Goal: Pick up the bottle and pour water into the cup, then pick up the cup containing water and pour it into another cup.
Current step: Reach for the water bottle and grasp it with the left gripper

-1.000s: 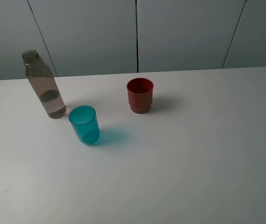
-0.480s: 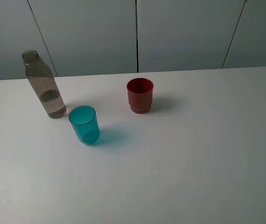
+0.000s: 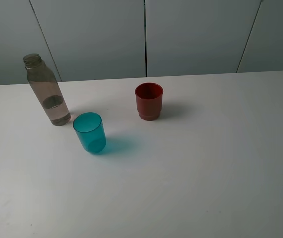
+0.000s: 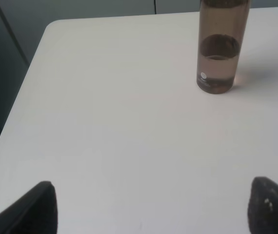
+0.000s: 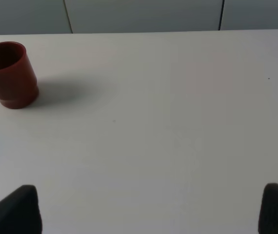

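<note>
Grey wall panels (image 3: 191, 34) stand behind a white surface (image 3: 206, 163) that carries three things, all upright. The bottle (image 3: 47, 94) stands toward the far left of the surface, uncapped, with liquid filling its lower part. The teal cup (image 3: 90, 132) stands just beside it, a little nearer the camera and to the right, apart from the bottle and not touching it. The red cup (image 3: 148, 101) stands farther right and farther back, near the middle of the surface and apart from the teal cup. Each cup casts a soft shadow to its right.

Compared with the frames of a second and half a second ago, nothing on the surface has moved: bottle, teal cup and red cup hold the same places and the same upright stance, and no arm has come into the high view.

From the left wrist view, the left tool (image 4: 153, 209) has its two dark fingertips (image 4: 39, 209) spread wide with only bare surface between them; the bottle (image 4: 220, 53) stands well ahead of it, untouched. From the right wrist view, the right tool (image 5: 148, 209) is likewise spread wide and holds nothing; the red cup (image 5: 8, 74) stands well ahead of it and off to one side.
</note>
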`<state>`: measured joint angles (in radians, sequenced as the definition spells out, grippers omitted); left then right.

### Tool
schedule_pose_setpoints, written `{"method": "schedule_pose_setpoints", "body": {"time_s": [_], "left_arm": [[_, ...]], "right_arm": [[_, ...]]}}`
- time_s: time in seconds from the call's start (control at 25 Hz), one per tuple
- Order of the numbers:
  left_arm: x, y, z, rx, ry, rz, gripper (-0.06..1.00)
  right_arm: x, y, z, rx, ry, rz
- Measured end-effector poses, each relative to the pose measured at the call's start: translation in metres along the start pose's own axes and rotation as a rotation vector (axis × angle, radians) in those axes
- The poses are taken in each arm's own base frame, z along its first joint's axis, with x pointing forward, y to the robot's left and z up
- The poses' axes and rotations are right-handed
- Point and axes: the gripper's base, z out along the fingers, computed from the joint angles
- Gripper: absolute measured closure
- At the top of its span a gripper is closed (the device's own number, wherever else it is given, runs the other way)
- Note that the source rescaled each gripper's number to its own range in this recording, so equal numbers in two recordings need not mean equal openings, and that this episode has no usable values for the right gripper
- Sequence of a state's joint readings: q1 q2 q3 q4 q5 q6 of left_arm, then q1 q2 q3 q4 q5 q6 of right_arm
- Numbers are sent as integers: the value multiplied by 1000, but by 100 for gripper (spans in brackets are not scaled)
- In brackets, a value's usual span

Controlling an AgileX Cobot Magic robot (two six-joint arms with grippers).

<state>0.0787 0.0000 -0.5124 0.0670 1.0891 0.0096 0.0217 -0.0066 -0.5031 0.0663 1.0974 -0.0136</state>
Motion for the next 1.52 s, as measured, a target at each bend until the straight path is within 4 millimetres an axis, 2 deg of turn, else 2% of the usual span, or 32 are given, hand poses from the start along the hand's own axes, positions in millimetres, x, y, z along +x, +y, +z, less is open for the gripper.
{"method": "schedule_pose_setpoints", "body": {"time_s": [0.24, 0.36, 0.52, 0.68, 1.0, 1.32, 1.52], "left_arm": [[-3, 7, -6, -71, 22, 34, -6], [-17, 9, -4, -85, 63, 45, -6], [-42, 9, 8, -78, 158, 54, -6], [-64, 7, 29, -45, 270, 125, -6], [-85, -2, 82, 51, 378, 173, -6], [-89, -9, 135, 102, 477, 169, -6], [-86, -10, 157, 108, 528, 171, -6]], "right_arm": [[0, 0, 0, 0, 0, 0], [0, 0, 0, 0, 0, 0], [0, 0, 0, 0, 0, 0], [0, 0, 0, 0, 0, 0], [0, 0, 0, 0, 0, 0], [0, 0, 0, 0, 0, 0], [0, 0, 0, 0, 0, 0]]}}
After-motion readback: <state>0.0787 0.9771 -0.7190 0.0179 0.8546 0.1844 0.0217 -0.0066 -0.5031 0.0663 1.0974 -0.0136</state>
